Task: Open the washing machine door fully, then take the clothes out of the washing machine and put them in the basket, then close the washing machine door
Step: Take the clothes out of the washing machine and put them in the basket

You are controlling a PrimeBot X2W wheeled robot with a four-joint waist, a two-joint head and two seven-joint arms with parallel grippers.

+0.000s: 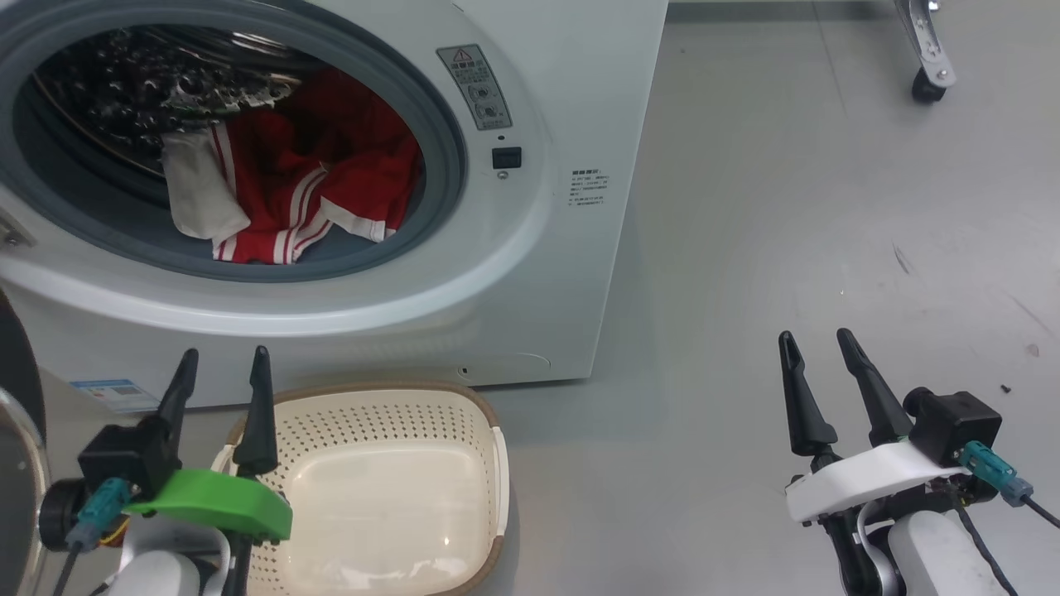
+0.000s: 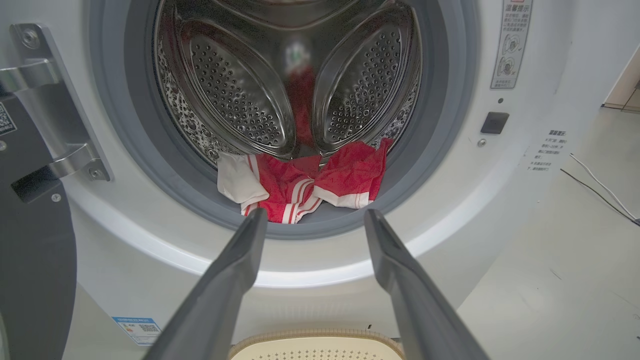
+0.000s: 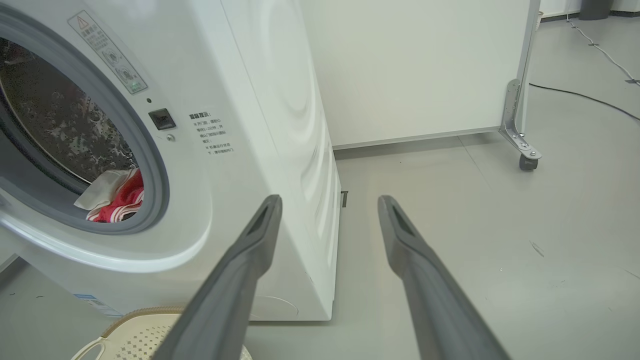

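**Clothes (image 1: 306,190) not out yet, only step one looks done**

Going left to right. The washing machine door (image 2: 35,280) hangs swung out wide on its hinge (image 2: 50,115) at the far left, so I'd call the opening part finished.

Next over is the left claw (image 1: 226,356), low in front of the washing machine (image 1: 538,273). Its two fingers are spread apart with nothing between them. It hovers over the left end of the basket (image 1: 389,397), which sits on the floor (image 1: 787,207) just beside the machine's front, below the port, with nothing in it yet.

The clothes are a red heap with white stripes at the bottom front of the drum (image 2: 240,100), spilling onto the grey rubber ring (image 2: 135,150). From the left claw they're up and ahead. In the left wrist view they line up pretty much straight between the fingers, clearly apart, no contact.

The right claw (image 1: 815,335) is way over on the right above bare floor, past the machine's side. It's spread wide too, holding nothing, and well apart from the clothes.

So what's left, I reckon, is basically everything after the door: pull the clothes out, drop them in the basket, shut the door.
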